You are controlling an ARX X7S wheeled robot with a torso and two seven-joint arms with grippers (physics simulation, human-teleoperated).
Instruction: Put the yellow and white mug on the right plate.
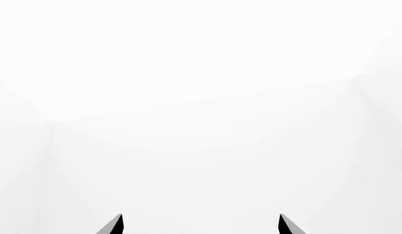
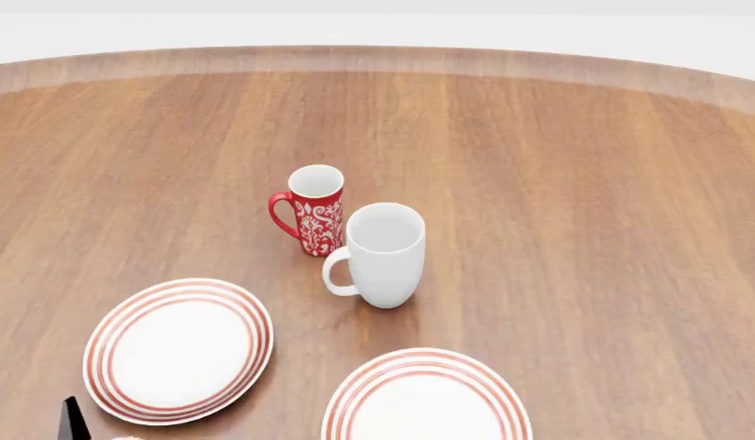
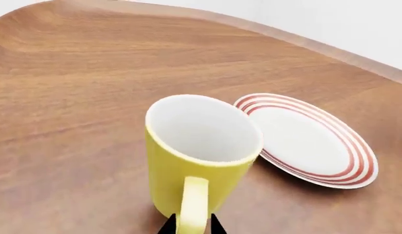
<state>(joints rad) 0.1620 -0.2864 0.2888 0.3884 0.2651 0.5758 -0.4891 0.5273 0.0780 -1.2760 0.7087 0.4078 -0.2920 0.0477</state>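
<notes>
The yellow and white mug (image 3: 197, 156) is upright in the right wrist view, white inside, with its yellow handle towards the camera. My right gripper (image 3: 192, 225) is shut on that handle, one dark fingertip on each side. A red-ringed white plate (image 3: 305, 139) lies just beside the mug; I cannot tell which plate it is. In the head view the right plate (image 2: 427, 399) lies at the bottom edge and the mug and right gripper are out of view. My left gripper (image 1: 199, 225) is open and empty, facing blank white.
A second red-ringed plate (image 2: 176, 348) lies at the lower left of the wooden table (image 2: 574, 183). A red patterned mug (image 2: 314, 209) and a taller white mug (image 2: 384, 254) stand together mid-table. A dark left fingertip (image 2: 72, 420) shows at the bottom left.
</notes>
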